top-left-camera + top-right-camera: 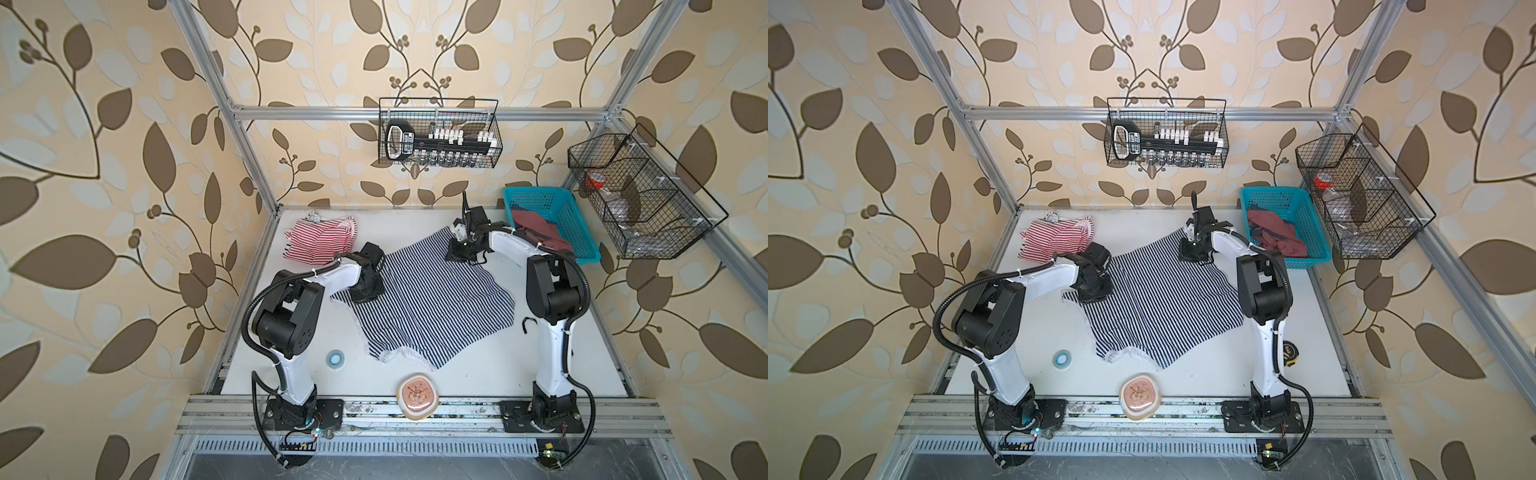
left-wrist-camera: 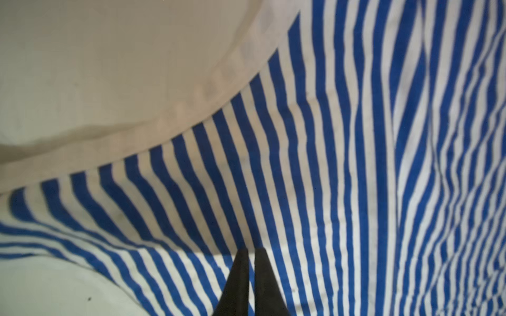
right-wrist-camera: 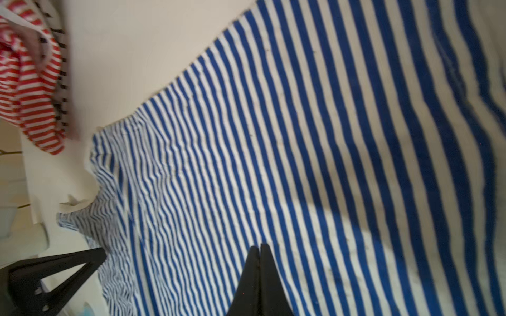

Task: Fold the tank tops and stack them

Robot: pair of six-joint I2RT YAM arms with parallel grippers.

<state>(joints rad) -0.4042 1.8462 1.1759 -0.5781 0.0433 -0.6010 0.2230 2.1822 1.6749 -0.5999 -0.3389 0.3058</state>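
Observation:
The navy-and-white tank top (image 1: 428, 303) (image 1: 1158, 299) lies spread at a slant across the middle of the white table. My left gripper (image 1: 365, 295) (image 2: 252, 250) is at its left corner, shut on the cloth, with a sliver of stripe showing between the fingers. My right gripper (image 1: 457, 249) (image 3: 259, 246) is at the far corner, fingers pressed together on the cloth, which runs taut away from them. The red-and-white tank top (image 1: 320, 243) (image 1: 1057, 239) (image 3: 30, 82) sits bunched at the far left of the table, apart from both grippers.
A blue basket (image 1: 582, 249) holding dark red clothes stands at the far right. A small tape roll (image 1: 333, 357) and a pinkish dish (image 1: 417, 397) lie near the front edge. A tape measure (image 1: 1287, 353) sits beside the right arm. Wire baskets (image 1: 438, 133) hang on the walls.

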